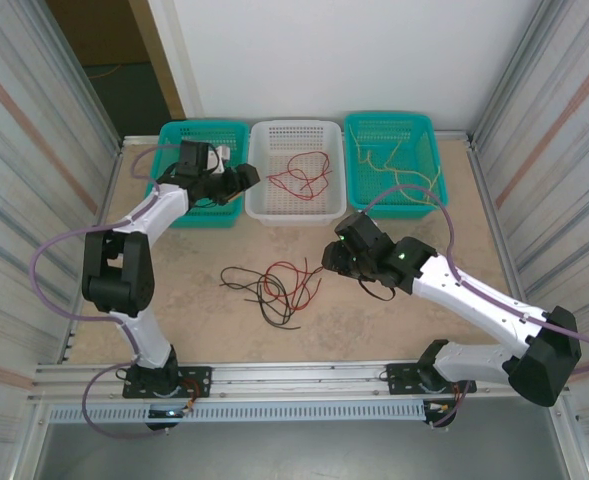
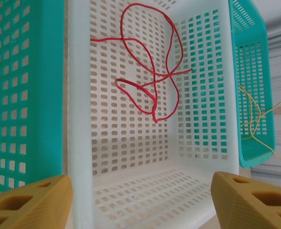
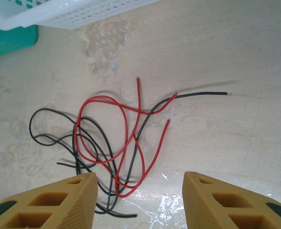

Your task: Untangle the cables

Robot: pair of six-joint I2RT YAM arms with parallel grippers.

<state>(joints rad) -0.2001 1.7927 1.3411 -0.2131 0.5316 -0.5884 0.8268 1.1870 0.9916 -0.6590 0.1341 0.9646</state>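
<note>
Beige speckled tabletop (image 1: 199, 250) w/ corrugated metal walls (image 1: 34, 150) on both sides & a white panel at the back. Along the far edge sit 3 perforated plastic baskets side by side: left teal basket (image 1: 204, 125), white basket (image 1: 294, 125) in the middle, right teal basket (image 1: 394, 120). A thin red wire (image 1: 296, 180) (image 2: 161, 76) lies looped on the white basket's floor, crossing itself a few times. Thin yellow wires (image 1: 399, 170) (image 2: 254, 114) lie in the right teal basket, seen through its open top from the left wrist cam. Mid-table, well apart from the baskets, a tangle of thin red and black wires (image 1: 274, 290) (image 3: 111, 143) lies flat on the top: red & black loops overlap, w/ one black end trailing out to the side in the right wrist view. Left gripper (image 1: 246, 180) (image 2: 142, 205) hangs over the inner edge of the left teal basket, next to the white one, cam looking into the white basket. Its yellow-orange fingers (image 2: 30, 202) are spread wide, nothing between them, clear of the red wire. Right gripper (image 1: 332, 260) (image 3: 140, 200) hangs over the table just right of the tangle, pointed at it. Its fingers (image 3: 226, 200) are partly spread, released, nothing gripped. The nearest loops lie below the gap, & the tips don't touch them.
</note>
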